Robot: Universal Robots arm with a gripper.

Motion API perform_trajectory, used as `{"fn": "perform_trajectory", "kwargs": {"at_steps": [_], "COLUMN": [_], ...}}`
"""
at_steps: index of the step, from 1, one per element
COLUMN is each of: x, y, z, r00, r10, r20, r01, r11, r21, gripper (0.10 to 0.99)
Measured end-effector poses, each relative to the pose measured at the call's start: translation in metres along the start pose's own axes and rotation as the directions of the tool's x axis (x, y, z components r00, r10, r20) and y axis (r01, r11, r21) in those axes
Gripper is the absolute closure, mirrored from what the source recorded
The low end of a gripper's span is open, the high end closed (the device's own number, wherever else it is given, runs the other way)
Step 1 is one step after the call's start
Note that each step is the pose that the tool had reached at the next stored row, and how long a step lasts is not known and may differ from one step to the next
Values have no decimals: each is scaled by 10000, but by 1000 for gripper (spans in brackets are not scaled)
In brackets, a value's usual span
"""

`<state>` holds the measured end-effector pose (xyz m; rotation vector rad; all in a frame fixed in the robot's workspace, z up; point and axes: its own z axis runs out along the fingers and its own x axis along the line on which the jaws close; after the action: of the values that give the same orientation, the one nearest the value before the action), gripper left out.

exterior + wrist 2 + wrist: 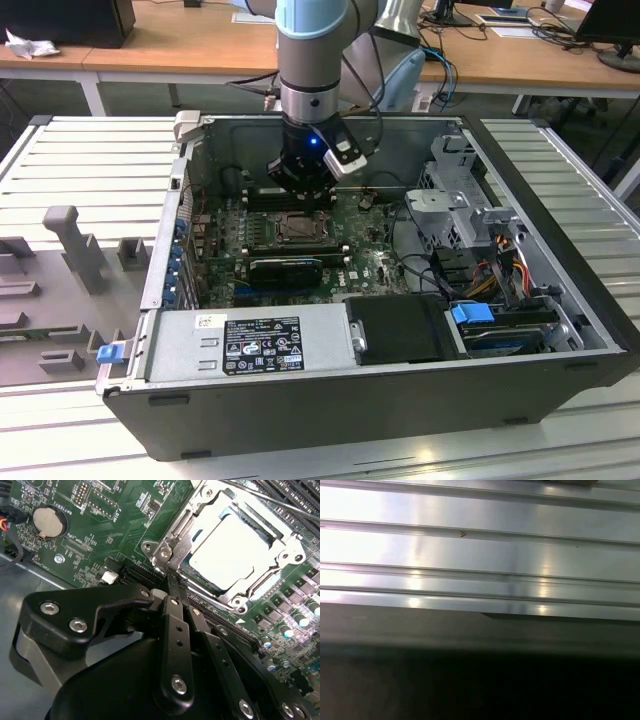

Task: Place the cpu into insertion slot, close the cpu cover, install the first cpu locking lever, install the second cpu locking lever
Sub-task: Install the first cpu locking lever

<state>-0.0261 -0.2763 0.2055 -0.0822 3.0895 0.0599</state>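
The cpu [234,546] lies flat in the insertion slot [196,532], its pale metal top showing through the window of the cpu cover [287,544], which is down over it. A thin locking lever rod [263,499] runs along the cover's far edge. My gripper [173,582] is shut with nothing between the fingers, its tips at the socket's corner hinge [163,553]. In the exterior view the gripper [300,190] hangs just behind the slot [300,229] on the green board [365,262].
The open computer case [560,200] walls the board in. Black memory slots [300,495], a coin battery [49,521], a long black card [285,270], a power supply [250,345] and cables [500,270] surround the socket. Ribbed metal table [480,545] lies outside.
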Motion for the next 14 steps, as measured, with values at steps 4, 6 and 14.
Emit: {"fn": "perform_trajectory", "kwargs": {"at_steps": [4,6,14], "x": [-5,-4,-2], "y": [2,-6,-55], "z": [-146,-147,-148], "r00": [10000,10000,10000], "r10": [-2,-2,-1], "r20": [-11,-13,-12], "r01": [2,2,1], "r11": [10000,10000,10000], "r21": [24,27,29], "gripper": [980,980,980]}}
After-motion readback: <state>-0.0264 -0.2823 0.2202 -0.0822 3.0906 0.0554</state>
